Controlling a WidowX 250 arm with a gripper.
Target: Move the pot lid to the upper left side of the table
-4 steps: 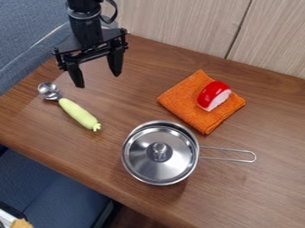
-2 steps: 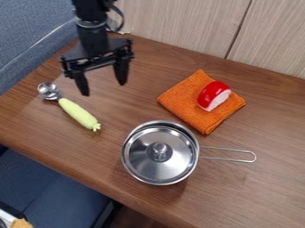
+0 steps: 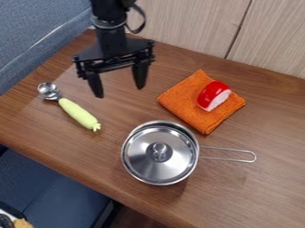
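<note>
In the camera view, the lid (image 3: 141, 161) sits on top of the pot (image 3: 158, 124), with its small round knob (image 3: 159, 151) sticking up. That knob looks like your best place to grab. Bring the gripper (image 3: 120, 91) over it first, then go straight down, with one finger on each side. Try to keep the knob right in the middle, so you don't bump it and push the lid around. The metal is shiny and may be slippery, so squeeze snugly and lift straight up before you go sideways. If you grab too high, the lid could tip or slip out. Keep off the pot's thin handle (image 3: 255, 156) too, or the pot might turn.

The arm (image 3: 111, 38) comes in from the top edge and hangs over the upper left part of the table (image 3: 250, 196). Its two fingers point down and are spread wide apart, with nothing between them. They are up and to the left of the pot, well apart from the knob.
</note>
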